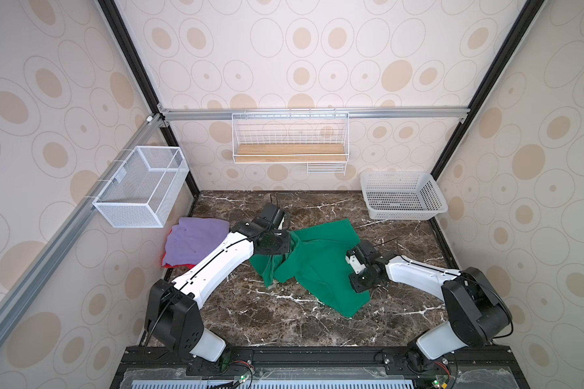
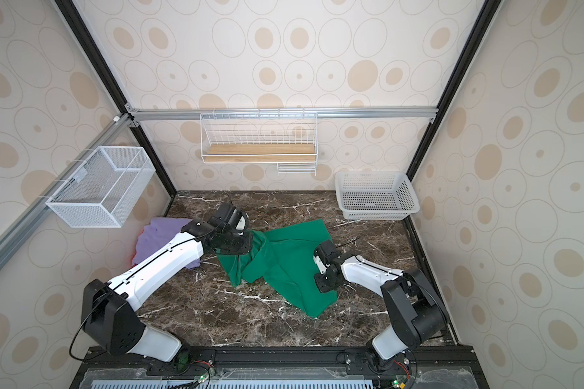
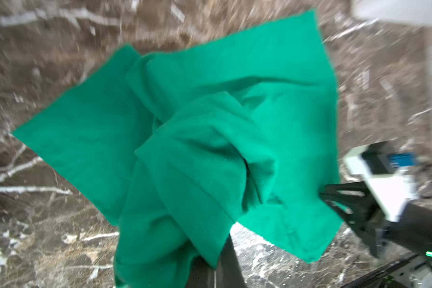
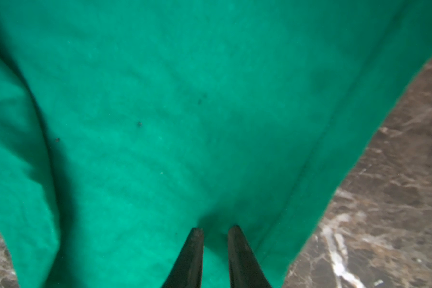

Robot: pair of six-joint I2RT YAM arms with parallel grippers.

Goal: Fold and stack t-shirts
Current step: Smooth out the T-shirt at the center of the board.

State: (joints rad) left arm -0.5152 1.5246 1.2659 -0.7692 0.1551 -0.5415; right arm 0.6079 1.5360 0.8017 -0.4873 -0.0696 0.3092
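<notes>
On my table the green tee sprawls crumpled across the middle. At the left edge the purple tee lies on the red tee, of which I see only a sliver. My left claw is clamped on a bunched fold at the green tee's far left end, with cloth draping from it, while my right claw rests on the tee's right part near a hem, jaws narrowly apart and tips pressed into the cloth.
</notes>
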